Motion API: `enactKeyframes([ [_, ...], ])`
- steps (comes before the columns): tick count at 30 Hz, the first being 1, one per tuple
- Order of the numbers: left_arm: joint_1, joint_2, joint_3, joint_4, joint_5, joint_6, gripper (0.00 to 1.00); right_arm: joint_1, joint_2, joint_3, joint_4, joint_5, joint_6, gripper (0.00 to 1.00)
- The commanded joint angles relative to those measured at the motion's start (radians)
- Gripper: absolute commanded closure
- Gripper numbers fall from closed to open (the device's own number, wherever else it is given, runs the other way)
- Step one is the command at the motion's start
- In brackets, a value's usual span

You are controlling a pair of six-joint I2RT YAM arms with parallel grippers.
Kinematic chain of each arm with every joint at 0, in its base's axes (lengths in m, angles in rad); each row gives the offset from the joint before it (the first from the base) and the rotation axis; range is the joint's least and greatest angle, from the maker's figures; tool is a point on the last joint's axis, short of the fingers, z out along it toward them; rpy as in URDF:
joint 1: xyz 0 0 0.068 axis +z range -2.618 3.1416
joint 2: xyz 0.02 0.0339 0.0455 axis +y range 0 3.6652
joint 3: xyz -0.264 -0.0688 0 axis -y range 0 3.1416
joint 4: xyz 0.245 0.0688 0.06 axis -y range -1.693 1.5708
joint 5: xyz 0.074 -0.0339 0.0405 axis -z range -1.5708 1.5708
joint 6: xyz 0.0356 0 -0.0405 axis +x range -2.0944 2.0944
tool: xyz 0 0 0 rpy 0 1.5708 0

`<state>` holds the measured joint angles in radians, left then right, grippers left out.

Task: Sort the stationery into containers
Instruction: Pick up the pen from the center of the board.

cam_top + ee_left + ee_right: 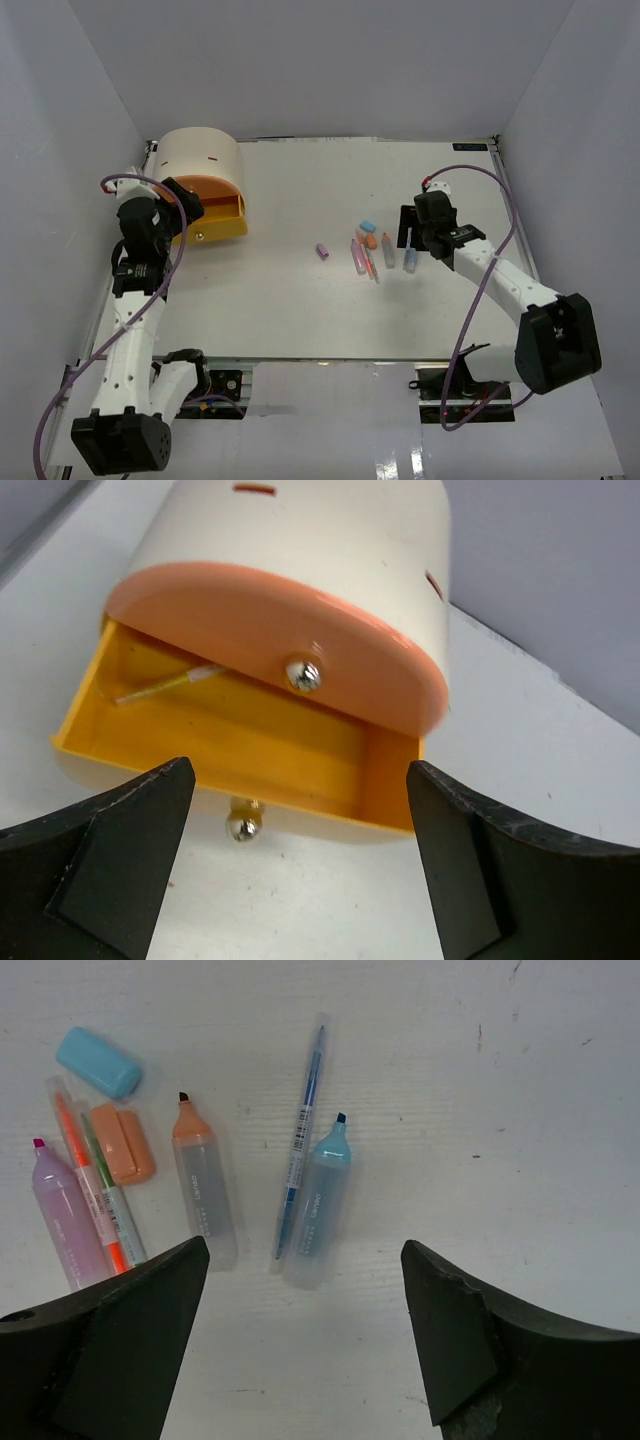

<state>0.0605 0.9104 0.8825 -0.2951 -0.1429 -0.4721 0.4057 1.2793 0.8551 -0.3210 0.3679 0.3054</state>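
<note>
light: bright, even | shadows: soft | glare: knob (303,673) | blur: slight, wrist views

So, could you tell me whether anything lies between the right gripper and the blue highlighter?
Nothing visible does: the right gripper is open and the blue highlighter lies uncovered ahead of it. A thin blue pen lies right beside the highlighter, though, and might get caught too.

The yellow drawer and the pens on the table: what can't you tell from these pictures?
Left wrist view: the back of the yellow drawer is hidden under the peach drawer front; only one thin yellow pen shows inside.
Right wrist view: the lower end of the purple highlighter is hidden by the right hand.
Top view: the purple block is too small to tell what it is.
</note>
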Motion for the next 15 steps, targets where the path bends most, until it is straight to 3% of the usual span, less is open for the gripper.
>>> enactKeyframes([
  [1,-0.002,-0.096,-0.062,-0.091,0.208,0.059,0.02,-0.016,0.089,0.090,-0.001,-0.034,-0.002,0.18],
  [2,-0.004,-0.108,-0.072,-0.101,0.236,0.055,0.02,-0.018,0.136,0.105,0.000,-0.034,-0.008,0.24],
  [8,-0.025,-0.163,-0.112,-0.176,0.309,0.059,0.02,-0.031,0.305,0.216,-0.001,-0.043,-0.006,0.41],
  [15,-0.042,-0.177,-0.119,-0.185,0.316,0.059,0.02,-0.041,0.413,0.266,-0.013,-0.035,0.037,0.48],
])
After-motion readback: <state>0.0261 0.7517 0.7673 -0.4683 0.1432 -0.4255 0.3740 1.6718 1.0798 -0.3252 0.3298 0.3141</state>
